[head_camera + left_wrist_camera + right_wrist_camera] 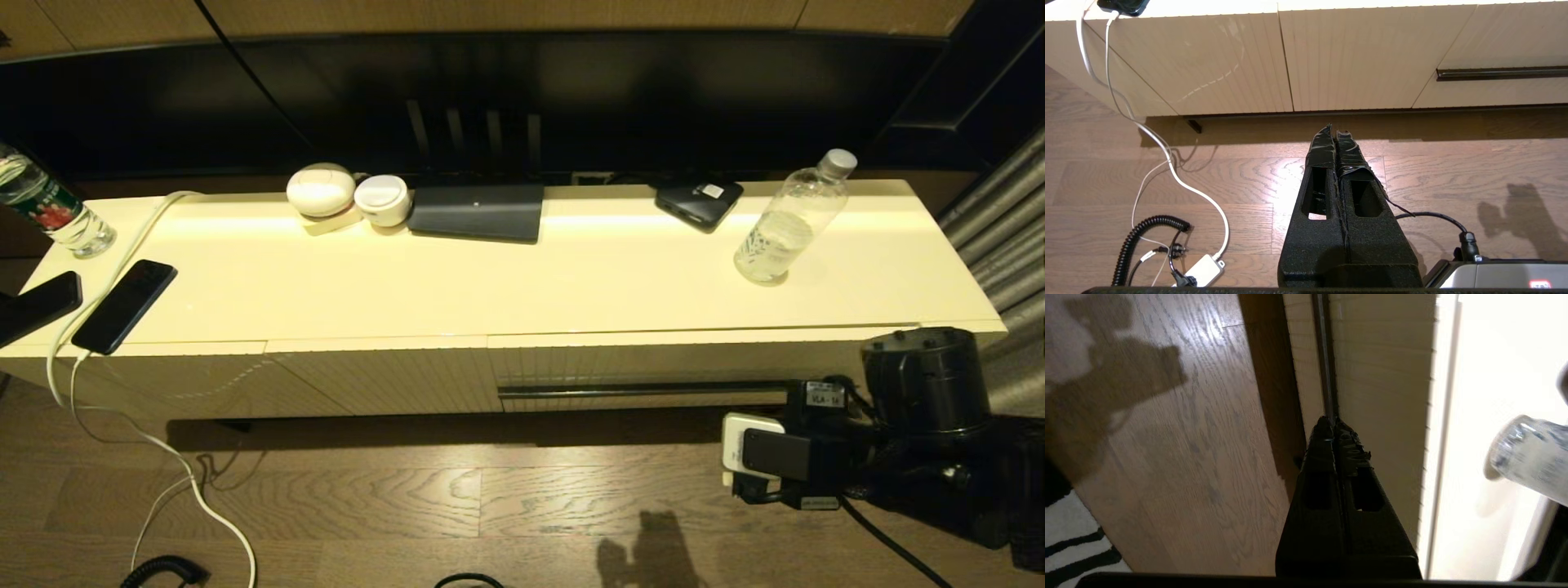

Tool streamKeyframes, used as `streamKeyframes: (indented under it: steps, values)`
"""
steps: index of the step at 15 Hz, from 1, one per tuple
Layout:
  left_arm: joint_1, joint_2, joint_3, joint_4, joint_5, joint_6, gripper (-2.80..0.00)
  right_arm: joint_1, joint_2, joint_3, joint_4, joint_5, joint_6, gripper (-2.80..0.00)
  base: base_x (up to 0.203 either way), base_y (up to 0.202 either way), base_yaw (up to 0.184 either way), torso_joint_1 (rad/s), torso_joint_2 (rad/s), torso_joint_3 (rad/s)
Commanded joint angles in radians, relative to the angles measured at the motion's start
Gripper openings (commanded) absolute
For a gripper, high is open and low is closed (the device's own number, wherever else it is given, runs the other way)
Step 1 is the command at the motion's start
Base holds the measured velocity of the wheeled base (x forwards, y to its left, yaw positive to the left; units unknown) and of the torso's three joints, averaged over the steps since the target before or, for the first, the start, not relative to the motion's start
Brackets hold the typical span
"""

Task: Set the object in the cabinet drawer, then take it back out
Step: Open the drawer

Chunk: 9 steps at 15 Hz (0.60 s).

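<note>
The object, a small clear bottle (790, 222) with a pale cap, stands upright on the cabinet top near its right end; its base also shows in the right wrist view (1527, 457). The cabinet drawer (653, 361) below it is shut, with its dark handle strip (645, 389) along the lower edge. My right gripper (1334, 421) is shut and empty, its tips right at the handle strip (1325, 355); I cannot tell if they touch. The right arm (824, 445) sits low in front of the drawer's right end. My left gripper (1334, 132) is shut and empty, above the floor before the left panels.
On the cabinet top are a labelled bottle (49, 208) at the far left, two phones (124, 305) (37, 306), two white round cases (321, 189) (382, 199), a dark flat box (478, 212) and a black device (699, 202). A white cable (122, 408) trails onto the wooden floor.
</note>
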<state>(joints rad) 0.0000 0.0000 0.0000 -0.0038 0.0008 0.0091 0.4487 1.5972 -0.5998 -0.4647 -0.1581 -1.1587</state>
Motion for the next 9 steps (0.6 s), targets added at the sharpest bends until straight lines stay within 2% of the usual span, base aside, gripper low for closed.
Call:
streamKeyframes:
  steps: [1, 7, 9]
  values:
    - [0.000, 0.000, 0.002, -0.001, 0.001, 0.000, -2.80, 0.001, 0.116, 0.022, -0.066, 0.002, -0.008, -2.80, 0.000, 0.000, 0.000, 0.000, 0.00, 0.000]
    - [0.000, 0.000, 0.003, -0.001, -0.001, 0.000, -2.80, -0.009, 0.287, 0.071, -0.274, 0.032, -0.018, -2.80, 0.000, 0.000, 0.000, 0.000, 0.00, 0.000]
    - [0.000, 0.000, 0.002, -0.001, -0.001, 0.000, -2.80, -0.013, 0.311, 0.109, -0.331, 0.038, -0.050, -2.80, 0.000, 0.000, 0.000, 0.000, 0.00, 0.000]
